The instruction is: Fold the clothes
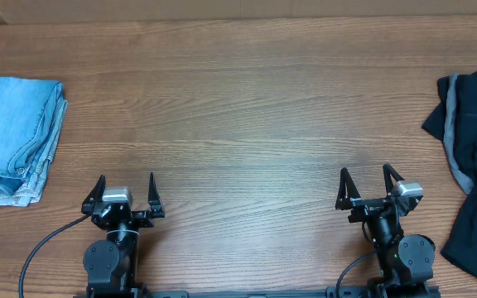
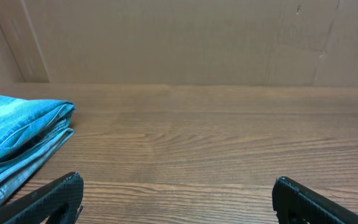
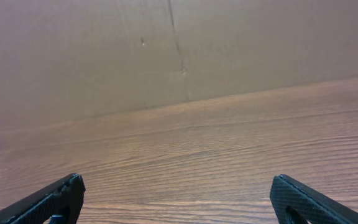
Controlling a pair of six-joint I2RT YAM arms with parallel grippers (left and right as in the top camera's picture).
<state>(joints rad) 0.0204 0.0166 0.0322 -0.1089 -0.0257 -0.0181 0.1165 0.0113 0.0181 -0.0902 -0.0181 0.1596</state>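
A folded light-blue denim garment [image 1: 11, 136] lies at the table's left edge; it also shows at the left of the left wrist view [image 2: 17, 143]. A crumpled black garment with a grey collar [image 1: 474, 157] lies at the right edge, hanging partly off the table. My left gripper [image 1: 125, 186] is open and empty near the front edge, right of the denim; in the left wrist view its fingers [image 2: 176, 186] are spread wide over bare wood. My right gripper [image 1: 364, 180] is open and empty, left of the black garment; the right wrist view shows its fingers [image 3: 178, 186] over bare wood.
The wooden table [image 1: 238, 99] spans the view. A brown cardboard wall [image 2: 179, 37] stands along the far edge, and it also shows in the right wrist view [image 3: 166, 50].
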